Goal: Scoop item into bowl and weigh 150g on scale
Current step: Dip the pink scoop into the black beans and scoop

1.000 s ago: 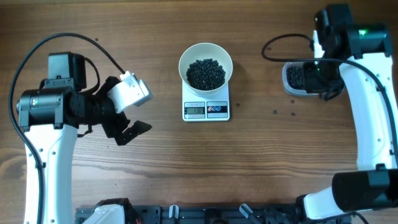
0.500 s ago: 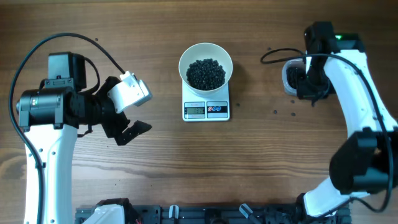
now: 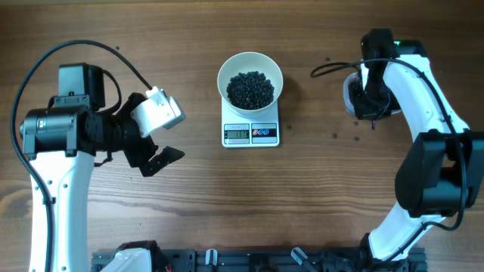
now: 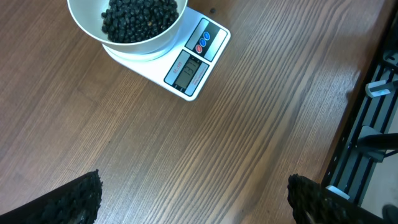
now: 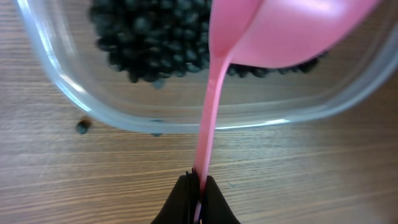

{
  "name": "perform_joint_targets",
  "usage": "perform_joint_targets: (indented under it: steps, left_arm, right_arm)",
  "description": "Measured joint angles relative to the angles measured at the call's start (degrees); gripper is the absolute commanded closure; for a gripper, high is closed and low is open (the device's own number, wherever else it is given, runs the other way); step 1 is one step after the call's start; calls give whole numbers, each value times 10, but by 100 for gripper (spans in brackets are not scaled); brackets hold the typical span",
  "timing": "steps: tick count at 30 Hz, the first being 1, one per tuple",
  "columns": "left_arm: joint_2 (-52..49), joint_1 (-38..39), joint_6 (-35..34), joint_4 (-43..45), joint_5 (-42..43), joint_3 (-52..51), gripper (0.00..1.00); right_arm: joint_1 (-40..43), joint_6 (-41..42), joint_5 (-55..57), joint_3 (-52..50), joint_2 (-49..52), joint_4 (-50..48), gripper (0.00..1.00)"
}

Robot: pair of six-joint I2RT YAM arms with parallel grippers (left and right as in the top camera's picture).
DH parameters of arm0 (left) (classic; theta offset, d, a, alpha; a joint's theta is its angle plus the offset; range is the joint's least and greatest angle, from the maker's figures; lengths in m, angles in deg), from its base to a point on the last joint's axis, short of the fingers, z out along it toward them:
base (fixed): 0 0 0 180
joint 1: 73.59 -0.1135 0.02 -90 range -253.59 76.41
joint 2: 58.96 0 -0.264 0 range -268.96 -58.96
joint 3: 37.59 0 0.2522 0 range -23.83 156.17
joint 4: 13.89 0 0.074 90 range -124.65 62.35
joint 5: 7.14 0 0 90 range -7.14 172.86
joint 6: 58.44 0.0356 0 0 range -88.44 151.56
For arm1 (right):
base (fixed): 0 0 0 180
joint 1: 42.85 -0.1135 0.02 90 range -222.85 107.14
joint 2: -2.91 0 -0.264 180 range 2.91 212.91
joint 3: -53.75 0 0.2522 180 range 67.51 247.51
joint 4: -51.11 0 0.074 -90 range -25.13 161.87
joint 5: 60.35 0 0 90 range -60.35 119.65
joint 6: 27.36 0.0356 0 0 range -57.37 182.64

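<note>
The white bowl (image 3: 226, 71) stands on the scale (image 3: 250, 134) at the middle back and holds a heap of black beads, the item (image 3: 250, 89). My right gripper (image 5: 198, 185) is shut on the thin handle of a pink scoop (image 5: 283, 31). The scoop's cup hangs over a clear tub (image 5: 59, 93) that holds more of the item (image 5: 155, 40). In the overhead view the right gripper (image 3: 371, 107) covers most of this tub (image 3: 348, 92). My left gripper (image 3: 159, 157) is open and empty, well left of the scale. The left wrist view shows bowl (image 4: 134, 50), scale (image 4: 186, 68) and wide-apart fingertips (image 4: 78, 199).
A few stray beads (image 3: 335, 136) lie on the wood near the tub, one beside its wall (image 5: 82, 126). A black cable (image 3: 333, 57) loops left of the right arm. A dark rail (image 4: 367, 143) runs along the table's front edge.
The right arm has swung left and turned over the tub with the scoop in its grip. The left arm, bowl and scale have not moved.
</note>
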Motion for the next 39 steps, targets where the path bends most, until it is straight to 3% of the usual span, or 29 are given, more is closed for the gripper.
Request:
perform_joint_targets:
  steps: [10, 18, 39]
  left_arm:
    - [0, 0, 0, 0, 0, 0, 0]
    - [0, 0, 0, 0, 0, 0, 0]
    - [0, 0, 0, 0, 0, 0, 0]
  right_arm:
    - [3, -49, -45, 25, 4, 27, 96]
    - [25, -54, -43, 68, 12, 106, 96]
    - [31, -67, -58, 103, 78, 116, 96]
